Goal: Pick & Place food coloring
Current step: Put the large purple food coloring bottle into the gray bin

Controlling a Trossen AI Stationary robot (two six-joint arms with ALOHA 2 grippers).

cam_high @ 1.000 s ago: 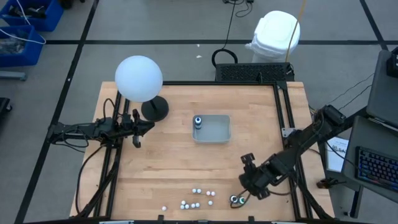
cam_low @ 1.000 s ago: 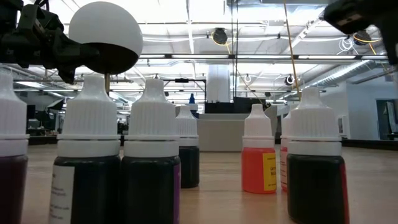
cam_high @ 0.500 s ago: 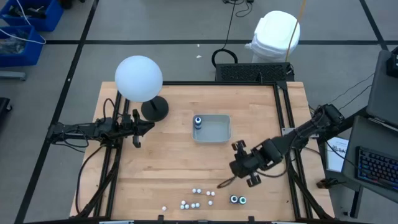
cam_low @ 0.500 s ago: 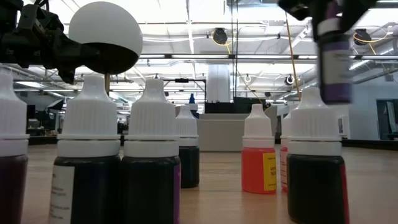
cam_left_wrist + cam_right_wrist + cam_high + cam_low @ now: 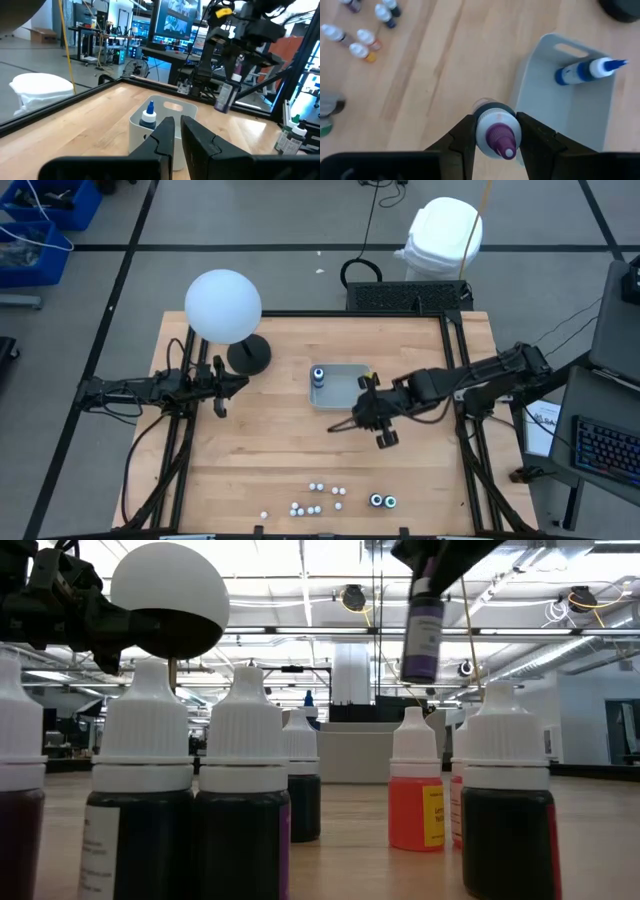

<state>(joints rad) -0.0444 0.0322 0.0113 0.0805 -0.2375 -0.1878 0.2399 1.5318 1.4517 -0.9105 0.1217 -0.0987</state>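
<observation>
In the high view the right arm reaches in from the right edge toward the middle of the frame, its right gripper [image 5: 372, 412] hanging at the lower right corner of the grey tray [image 5: 352, 399]. Its fingers [image 5: 462, 137] are clamped on a purple bottle [image 5: 496, 135] (purple nozzle, pale collar), which hangs upright near the top centre of the low view, clear of the table [image 5: 270, 460]. One blue-capped bottle [image 5: 318, 375] already stands in the tray's left end. The remaining food coloring bottles [image 5: 315, 498] sit scattered along the bottom centre of the high view, with two larger bottles just to their right. The left arm lies stretched level at the left of the frame, its left gripper [image 5: 222, 385] near the lamp base [image 5: 249, 356], fingers pressed nearly together on nothing.
</observation>
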